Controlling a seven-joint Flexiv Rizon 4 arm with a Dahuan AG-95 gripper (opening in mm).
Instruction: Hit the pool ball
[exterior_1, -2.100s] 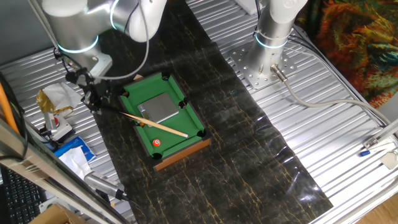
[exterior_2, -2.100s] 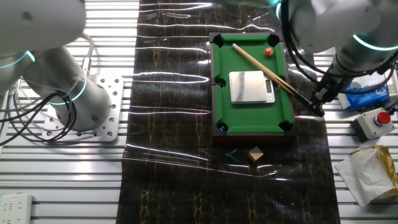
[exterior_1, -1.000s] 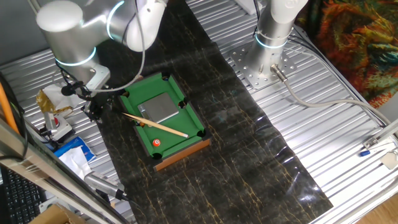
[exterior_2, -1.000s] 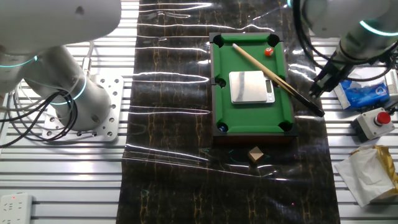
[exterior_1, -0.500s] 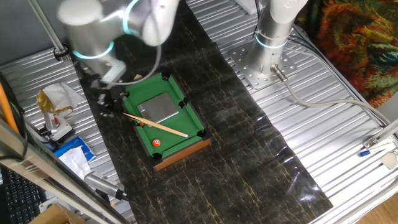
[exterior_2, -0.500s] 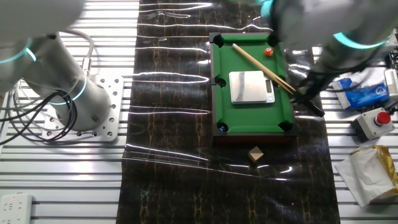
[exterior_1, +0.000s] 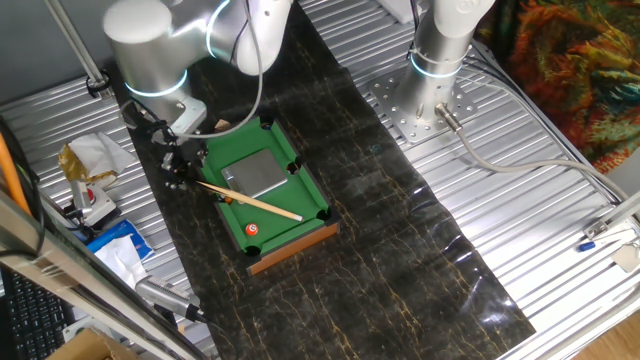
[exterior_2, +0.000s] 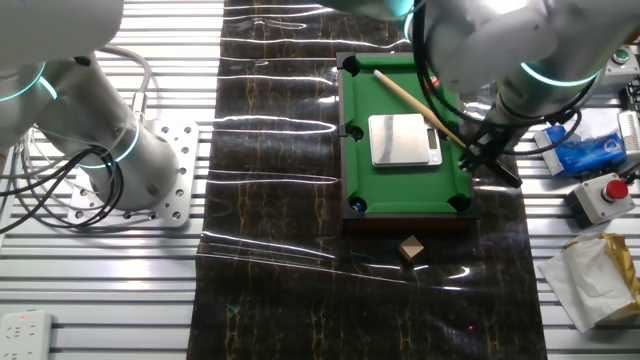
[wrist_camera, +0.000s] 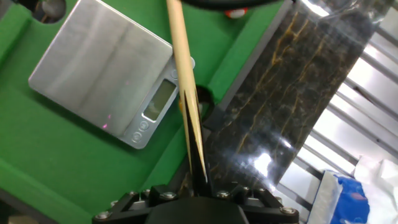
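The pool ball (exterior_1: 252, 229), orange-red with a white spot, lies near the front end of the mini green pool table (exterior_1: 300, 185). In the hand view only a red sliver of the pool ball (wrist_camera: 237, 13) shows at the top edge. A wooden cue (exterior_1: 255, 203) lies slantwise across the table, its dark butt over the left rail. My gripper (exterior_1: 180, 178) sits at that butt, beside the table's left side. In the hand view the cue (wrist_camera: 183, 74) runs straight into my gripper (wrist_camera: 199, 183), whose jaws stand apart on either side of it. The other fixed view shows my gripper (exterior_2: 476, 152) over the cue's butt.
A silver scale (exterior_1: 255, 172) sits mid-table and shows in the hand view too (wrist_camera: 106, 68). A small brown block (exterior_2: 410, 248) lies behind the pool table. A red button (exterior_2: 617, 190), blue packet (exterior_2: 585, 150) and crumpled paper (exterior_2: 590, 275) lie beside my gripper. A second arm's base (exterior_2: 150, 190) stands on the far side.
My gripper has moved along the cue's butt toward the pool table and lies over the cue at the rail. The cue and the ball have not moved.
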